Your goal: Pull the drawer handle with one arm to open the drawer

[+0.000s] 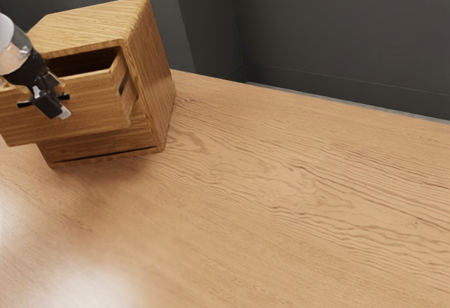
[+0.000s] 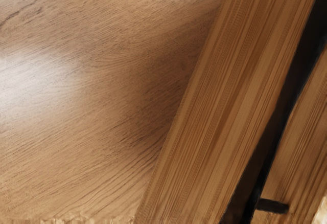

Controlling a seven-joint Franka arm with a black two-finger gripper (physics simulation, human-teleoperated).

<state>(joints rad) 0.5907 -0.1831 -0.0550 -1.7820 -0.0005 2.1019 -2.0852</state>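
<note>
from the side camera i see the wooden cabinet standing on the bench at the exterior view's upper left, turned at an angle to the bench edge. its upper drawer is pulled part of the way out toward the exterior view's left, with a dark gap open above the drawer front and behind it. a thin black handle runs across that front. my claw comes down from the upper left and sits right at the handle, with the bar showing on both sides of it. i cannot tell from here whether the claw is clenched on the bar or released. in the wrist camera a striped wooden panel of the cabinet runs diagonally close under my hand. a dark slot lies beside it, and the bench spreads out past it.
</note>
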